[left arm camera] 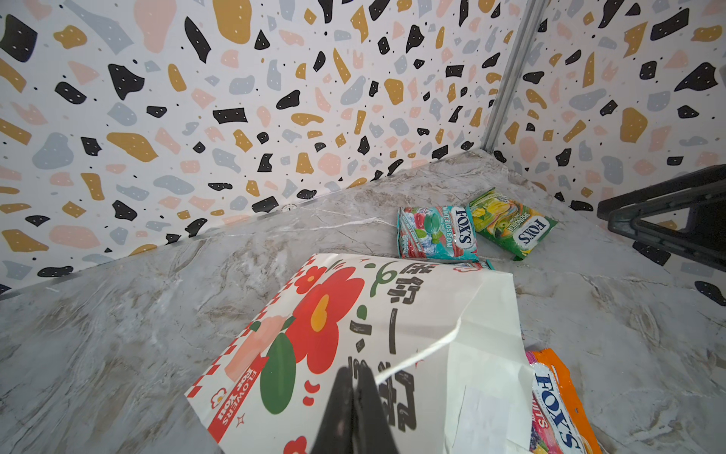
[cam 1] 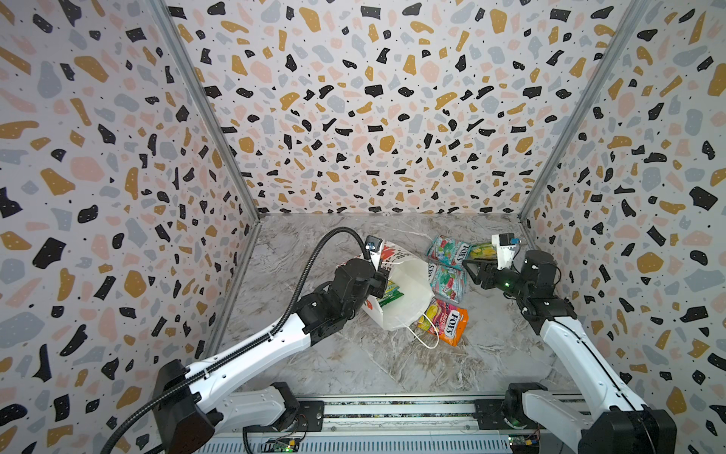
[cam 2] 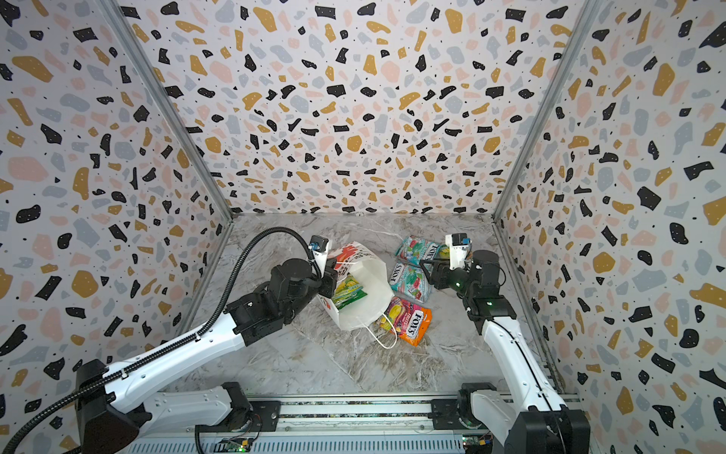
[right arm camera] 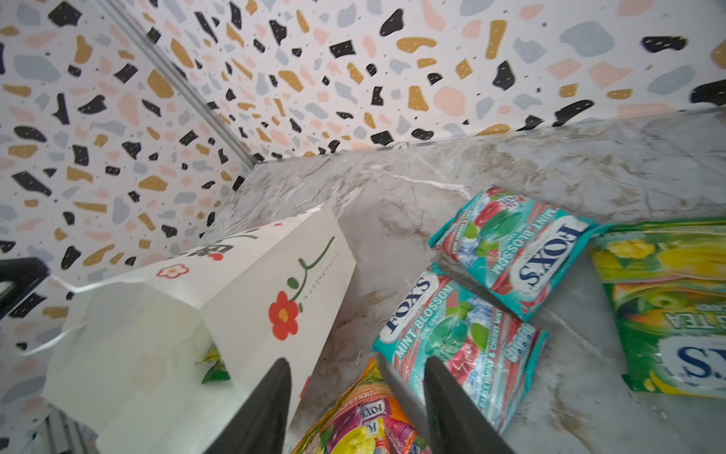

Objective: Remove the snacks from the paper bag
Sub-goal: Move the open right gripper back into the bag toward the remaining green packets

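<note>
Fingers point(left arm camera: 343, 408) of the left arm are pressed tight together on the rim of the white paper gift bag with red flowers point(cam 1: 410, 287). They look to be pinching the thin paper. The bag lies tipped over in the middle of the grey marble surface point(cam 1: 353, 365), and its mouth faces up and toward the right arm. Shiny green candy pouches point(cam 2: 347, 293) sit inside it, well back from the mouth.

I think the left arm should hold the rim up and steady so the mouth does not fold shut. Then the right arm can slide in low and grab a green pouch by its edge, not the paper.

Just beside the bag lie two teal-and-red candy pouches point(cam 1: 448, 281), a yellow-green candy pouch point(cam 1: 481, 251) and an orange-pink candy pouch point(cam 1: 446, 320).

Over the teal ones hang the right arm's fingers point(right arm camera: 271, 408), set apart with nothing between them. The left arm reaches forward, its wrist bent at the bag. The right arm runs along the right wall, its wrist turned in toward the bag.
</note>
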### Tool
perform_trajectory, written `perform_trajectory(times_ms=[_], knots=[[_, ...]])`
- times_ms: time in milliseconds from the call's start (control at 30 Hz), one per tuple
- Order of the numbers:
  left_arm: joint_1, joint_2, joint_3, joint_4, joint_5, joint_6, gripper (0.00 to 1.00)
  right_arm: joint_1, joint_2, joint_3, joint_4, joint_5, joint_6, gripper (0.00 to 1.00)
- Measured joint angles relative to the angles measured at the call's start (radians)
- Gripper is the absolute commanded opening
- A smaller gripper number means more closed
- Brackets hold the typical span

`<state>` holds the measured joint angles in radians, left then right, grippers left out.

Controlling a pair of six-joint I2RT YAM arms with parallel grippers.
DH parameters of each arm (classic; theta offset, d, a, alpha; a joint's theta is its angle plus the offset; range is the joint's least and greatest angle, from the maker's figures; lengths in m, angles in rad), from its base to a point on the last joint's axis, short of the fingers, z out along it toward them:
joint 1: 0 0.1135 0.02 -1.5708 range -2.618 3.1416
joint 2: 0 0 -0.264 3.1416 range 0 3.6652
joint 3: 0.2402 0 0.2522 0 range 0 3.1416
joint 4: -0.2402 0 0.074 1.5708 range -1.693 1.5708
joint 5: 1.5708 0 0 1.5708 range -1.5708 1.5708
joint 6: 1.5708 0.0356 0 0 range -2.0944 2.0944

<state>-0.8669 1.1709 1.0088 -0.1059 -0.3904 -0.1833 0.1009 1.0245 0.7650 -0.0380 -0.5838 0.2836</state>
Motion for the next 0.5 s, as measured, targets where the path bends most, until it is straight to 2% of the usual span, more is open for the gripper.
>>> perform_trajectory(times_ms=[267,500], knots=[[0.000,0.000,0.000,0.000,0.008,0.006,0.00,0.268,0.008,0.035,-0.087,0.001,-0.047,0.56],[0.000,0.000,0.000,0.000,0.011,0.008,0.00,0.428,0.090,0.035,-0.078,0.029,-0.048,0.54]])
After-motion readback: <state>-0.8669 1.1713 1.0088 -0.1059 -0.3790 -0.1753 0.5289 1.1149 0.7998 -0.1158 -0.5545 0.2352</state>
